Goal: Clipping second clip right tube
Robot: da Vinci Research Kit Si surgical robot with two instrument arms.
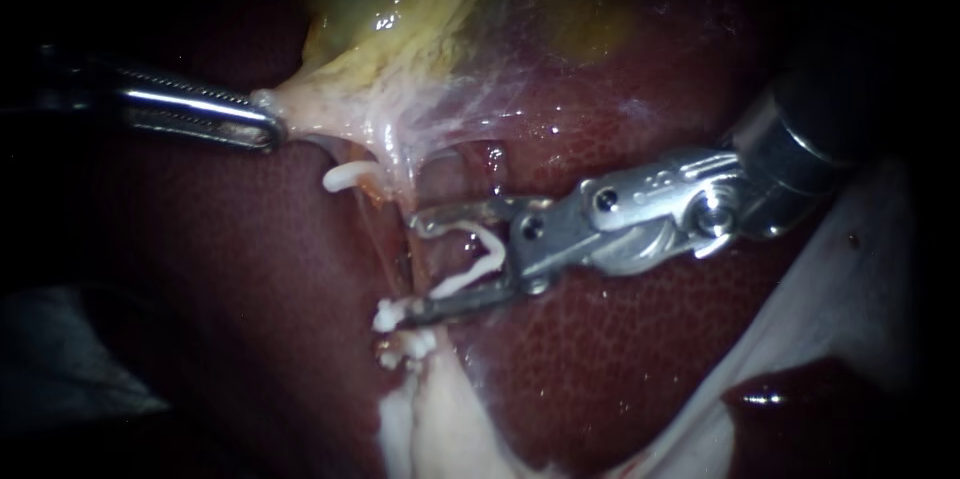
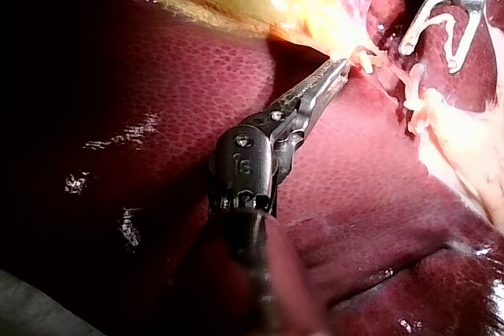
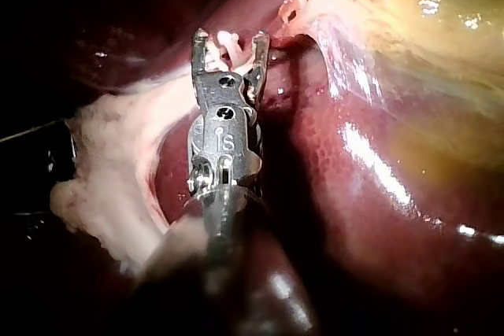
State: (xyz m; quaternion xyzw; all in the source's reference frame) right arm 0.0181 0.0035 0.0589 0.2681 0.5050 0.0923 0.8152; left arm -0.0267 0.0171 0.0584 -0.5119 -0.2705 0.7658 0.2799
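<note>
Standing wide apart, the jaws of my right instrument point(image 1: 413, 271) carry a loaded clip point(image 1: 497, 251), a white V whose legs lie inside the two jaws with its open end facing left. At the mouth of those jaws runs a thin, glistening strand that I take for the right tube point(image 1: 415, 244), since it is the one further right of what hangs from the gallbladder. Whether it sits fully within the clip's legs I cannot tell. Just beside the near jaw tip a lower clip point(image 1: 388, 317) shows white on the same strand, and to the far left an upper clip point(image 1: 345, 177) sits on another strand. Further left, my left instrument point(image 1: 268, 127) has its jaws closed on the pale neck of the gallbladder point(image 1: 400, 19) and draws it leftward, so the webby tissue and the strands look stretched over the dark liver point(image 1: 620, 339). Pale fatty tissue point(image 1: 430, 419) lies at the near end. I judge the tube to be soft, wet and light, likely to slip or roll under a jaw and easy to tear if dragged sideways. The best place to take it looks like the bare stretch just beyond the lower clip, square across, with its whole width inside the legs.
</note>
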